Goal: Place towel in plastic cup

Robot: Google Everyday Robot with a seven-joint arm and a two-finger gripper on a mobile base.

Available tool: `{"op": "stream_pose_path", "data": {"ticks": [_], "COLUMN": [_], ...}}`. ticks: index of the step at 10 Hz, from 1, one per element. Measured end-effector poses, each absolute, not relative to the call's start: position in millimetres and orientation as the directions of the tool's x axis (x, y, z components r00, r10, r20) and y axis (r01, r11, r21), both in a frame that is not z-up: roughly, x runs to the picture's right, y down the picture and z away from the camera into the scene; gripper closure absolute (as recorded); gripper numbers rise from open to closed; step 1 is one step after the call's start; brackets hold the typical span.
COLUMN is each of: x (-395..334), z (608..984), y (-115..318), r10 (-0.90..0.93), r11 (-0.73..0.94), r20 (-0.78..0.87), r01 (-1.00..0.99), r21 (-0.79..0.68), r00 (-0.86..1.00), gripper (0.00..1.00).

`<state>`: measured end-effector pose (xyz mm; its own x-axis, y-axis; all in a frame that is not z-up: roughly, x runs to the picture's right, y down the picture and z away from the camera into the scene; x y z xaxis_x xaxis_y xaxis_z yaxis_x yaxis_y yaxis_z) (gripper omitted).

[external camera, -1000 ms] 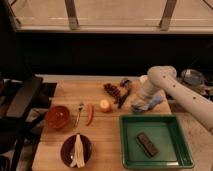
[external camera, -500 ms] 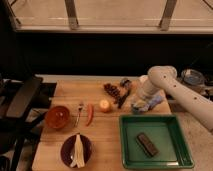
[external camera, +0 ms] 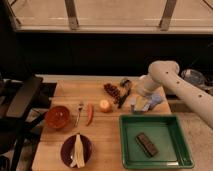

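Pale blue-grey and soft, the towel (external camera: pixel 152 101) lies crumpled right of centre on the wooden table (external camera: pixel 55 145), its irregular edge just above the green tray (external camera: pixel 172 127). Over its left part hangs the gripper (external camera: pixel 141 103), at the end of a smooth white rounded arm (external camera: pixel 175 85); whether its fingers are spread or closed cannot be told. No plastic cup can be made out. Left of it sit a small round orange fruit (external camera: pixel 104 105), a glossy red bowl (external camera: pixel 57 117) and a dark plate (external camera: pixel 76 150) at the lower left.
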<state>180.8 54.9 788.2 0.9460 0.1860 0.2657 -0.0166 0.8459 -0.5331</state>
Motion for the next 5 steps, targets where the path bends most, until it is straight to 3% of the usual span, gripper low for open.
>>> {"op": "stream_pose_path", "data": {"ticks": [5], "x": [218.6], "z": [719.6], "y": [101.4], "r10": [0.164], "r11": [0.72], "r20": [0.258], "r01": [0.063], "r21": [-0.691], "r00": [0.952], "gripper": [0.25]}}
